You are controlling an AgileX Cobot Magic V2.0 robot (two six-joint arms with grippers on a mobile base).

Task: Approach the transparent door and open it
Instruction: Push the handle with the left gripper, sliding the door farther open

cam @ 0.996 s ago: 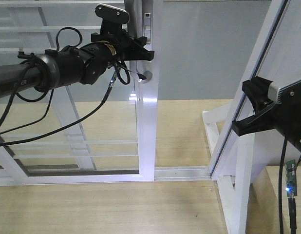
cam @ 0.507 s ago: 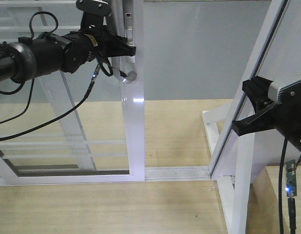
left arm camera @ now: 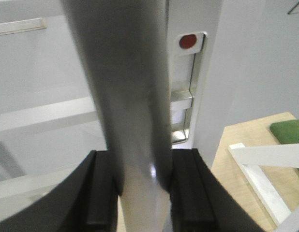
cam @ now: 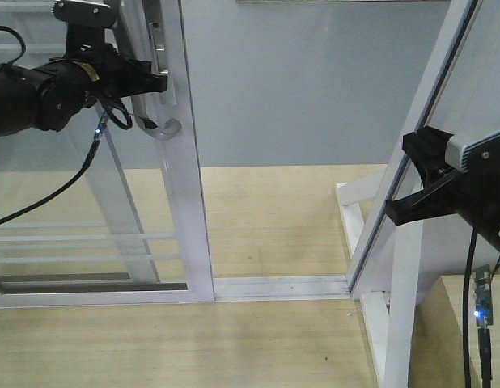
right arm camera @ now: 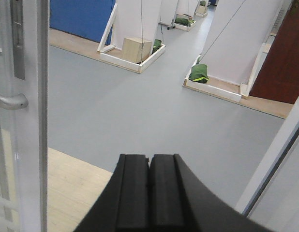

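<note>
Gripping the curved grey handle [left arm camera: 135, 96] of the transparent door [cam: 189, 202], the left hand [cam: 150, 81] has its two black fingers [left arm camera: 98, 193] pressed against either side of the bar, which fills the gap between them in the left wrist view. Just beside the bar sits the lock plate [left arm camera: 186, 96], a narrow metal strip set into the white stile with a red dot [left arm camera: 188, 42] at its top.

In the front view the door stands at the left, upright, its stile resting in the white floor track [cam: 274, 284]. Horizontal white rails show through the glass [cam: 72, 242] behind it. Between the stile and the leaning white-framed panel [cam: 412, 137] at the right lies an open gap – through it the pale wooden floor [cam: 274, 218] gives way to a grey floor [cam: 315, 97] beyond.

The right hand [right arm camera: 149, 164] hangs well apart from the door, near the leaning panel, with its fingers shut flat against each other and nothing between them. Its wrist view looks out over the grey floor, with the door's stile [right arm camera: 33, 121] and the end of the handle [right arm camera: 9, 100] at the left edge. Farther off stand white partitions, a cardboard box [right arm camera: 137, 48] at the foot of one and a green bundle [right arm camera: 199, 73] at the foot of another – a blue wall [right arm camera: 82, 14] closes the far left.
</note>
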